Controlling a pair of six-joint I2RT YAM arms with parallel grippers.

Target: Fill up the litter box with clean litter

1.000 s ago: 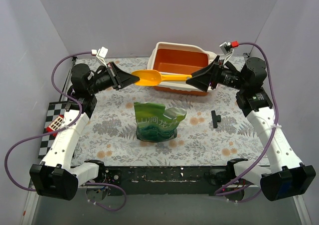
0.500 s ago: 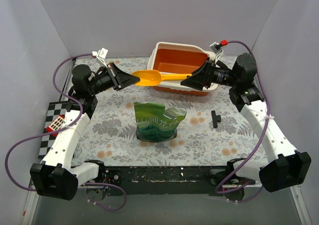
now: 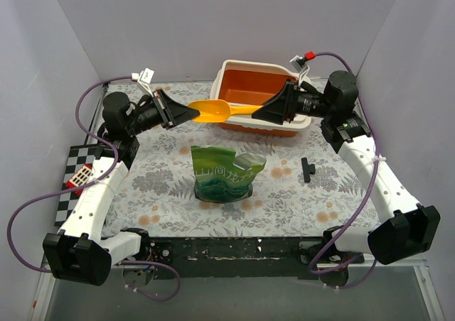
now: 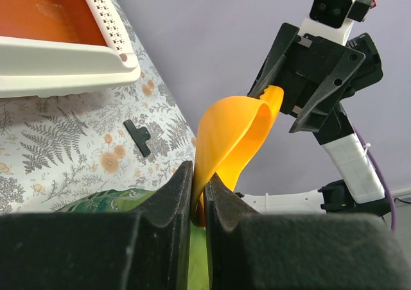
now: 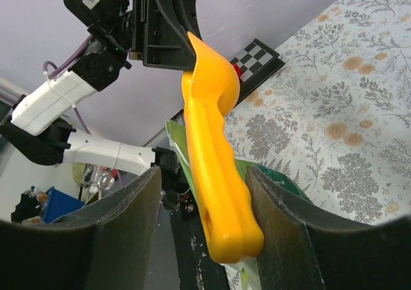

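The litter box (image 3: 242, 64) stands at the back centre, white-walled and orange inside; its perforated ledge (image 4: 106, 20) shows in the left wrist view. No clean litter is visible. A yellow-orange scoop (image 3: 213, 110) hangs level in front of the box. My left gripper (image 3: 186, 113) is shut on the rim of its bowl (image 4: 234, 136). My right gripper (image 3: 257, 113) is open, its jaws on either side of the scoop handle (image 5: 215, 174). A clear gap remains at one finger (image 5: 135, 219), and the other sits close to the handle.
A crinkly green bag (image 3: 226, 173) stands upright mid-table, below the scoop. A small black piece (image 3: 307, 169) lies on the floral cloth to the right. A checkerboard card (image 3: 78, 166) sits at the left edge. Grey walls enclose three sides.
The right arm has swung left, bringing its jaws around the scoop handle, and the jaws have narrowed. The left arm and scoop have stayed still.
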